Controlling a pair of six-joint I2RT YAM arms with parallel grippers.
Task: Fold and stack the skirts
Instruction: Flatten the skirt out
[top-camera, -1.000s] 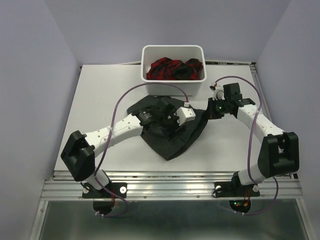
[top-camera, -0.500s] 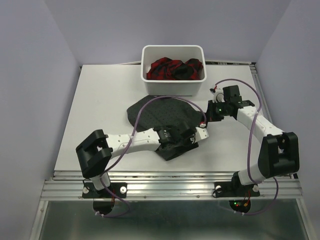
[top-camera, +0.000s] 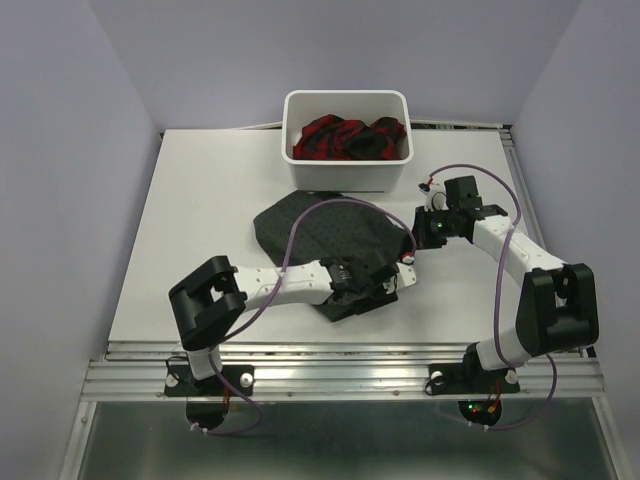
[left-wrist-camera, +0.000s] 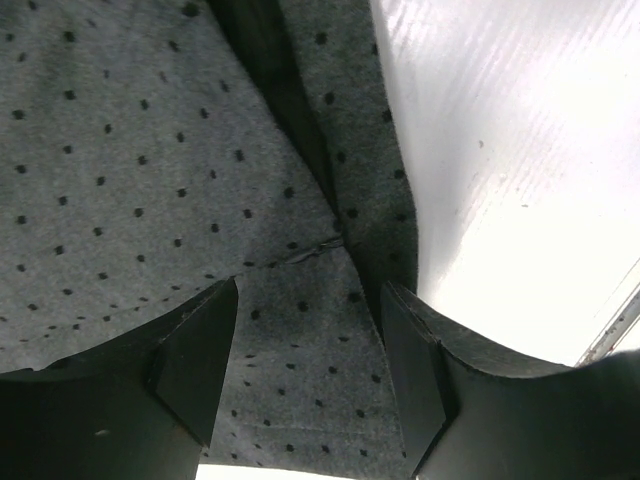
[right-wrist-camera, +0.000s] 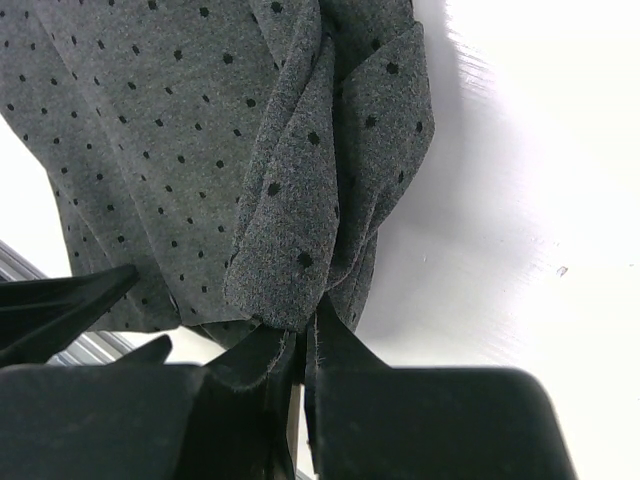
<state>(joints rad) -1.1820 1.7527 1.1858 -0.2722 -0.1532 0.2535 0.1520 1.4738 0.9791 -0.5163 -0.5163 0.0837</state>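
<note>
Hands: left hand wide apart over grey skirt near corner, gripping nothing | right hand pinched tight on its bunched edge | plaid skirt in tub

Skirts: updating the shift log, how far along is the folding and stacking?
Done: nothing, no stack yet. In hand: the grey skirt lies rumpled on the table, right jaws shut on a bunched edge, left jaws open over its near corner. Left: finish that fold, then take the plaid skirt, crumpled in the white tub, fold and stack it.
</note>
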